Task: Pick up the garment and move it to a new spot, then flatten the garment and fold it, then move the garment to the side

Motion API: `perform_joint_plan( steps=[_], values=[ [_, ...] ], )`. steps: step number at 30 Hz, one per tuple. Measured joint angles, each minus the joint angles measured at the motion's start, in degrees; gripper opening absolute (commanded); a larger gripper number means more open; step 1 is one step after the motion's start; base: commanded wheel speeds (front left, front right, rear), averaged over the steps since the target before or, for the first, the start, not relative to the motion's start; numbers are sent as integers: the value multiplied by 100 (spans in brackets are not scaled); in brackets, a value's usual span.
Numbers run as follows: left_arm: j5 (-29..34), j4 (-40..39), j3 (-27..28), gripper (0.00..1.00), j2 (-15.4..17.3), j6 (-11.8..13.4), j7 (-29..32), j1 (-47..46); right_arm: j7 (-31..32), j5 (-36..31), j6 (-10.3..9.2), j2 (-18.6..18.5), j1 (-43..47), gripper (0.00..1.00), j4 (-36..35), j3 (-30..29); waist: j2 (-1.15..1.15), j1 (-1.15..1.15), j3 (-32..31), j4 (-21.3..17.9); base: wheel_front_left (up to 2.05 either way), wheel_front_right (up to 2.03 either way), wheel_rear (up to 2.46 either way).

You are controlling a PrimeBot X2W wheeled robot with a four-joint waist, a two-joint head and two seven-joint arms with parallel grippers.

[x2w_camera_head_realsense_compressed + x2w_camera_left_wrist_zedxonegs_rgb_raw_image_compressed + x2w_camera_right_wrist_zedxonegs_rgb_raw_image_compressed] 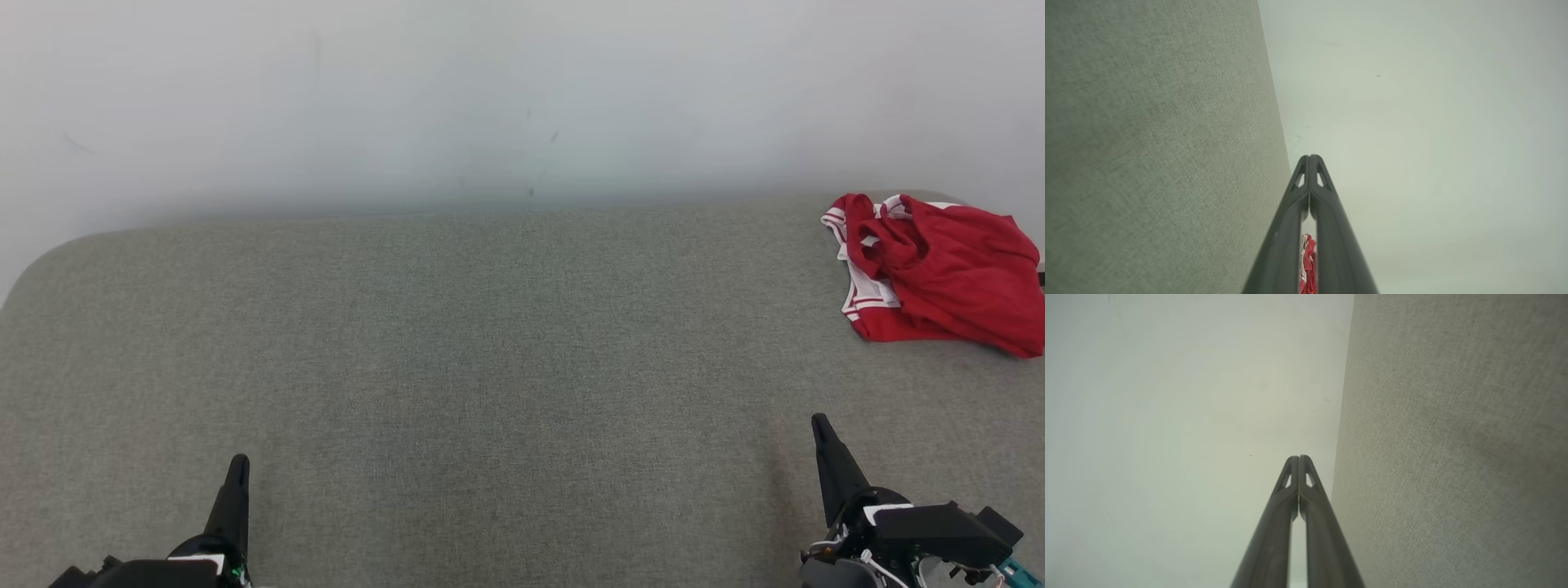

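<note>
Crumpled red garment with white trim [939, 273] sat bunched at the far-right edge of the grey fabric tabletop [490, 343]. Left gripper [238, 464] and right gripper [819, 423] were both pinched together and empty, parked at the near edge. Looked like a rest pose, pickup not begun.

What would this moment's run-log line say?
stage: before pickup | garment: crumpled, far right of grey surface | left end effector: shut, empty | right end effector: shut, empty

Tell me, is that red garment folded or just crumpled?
Crumpled. The red garment lies bunched in a heap at the far right of the grey table, its white-striped trim twisted.
</note>
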Motion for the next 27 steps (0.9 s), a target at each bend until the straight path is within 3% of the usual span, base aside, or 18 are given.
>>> perform_joint_plan(
  steps=[9, 27],
  values=[
    [-328, 7, 25, 0, 1, -42, 92, -50, 82, 305, 0, 2, -26, 0, -4, -33, 0, 0, 2, -5, 0, 0, 0],
    [-332, 8, 29, 0, 1, -42, 92, -53, 97, 308, 0, 11, -30, 0, -3, -54, 0, 0, 2, -5, 0, 0, 0]
  ],
)
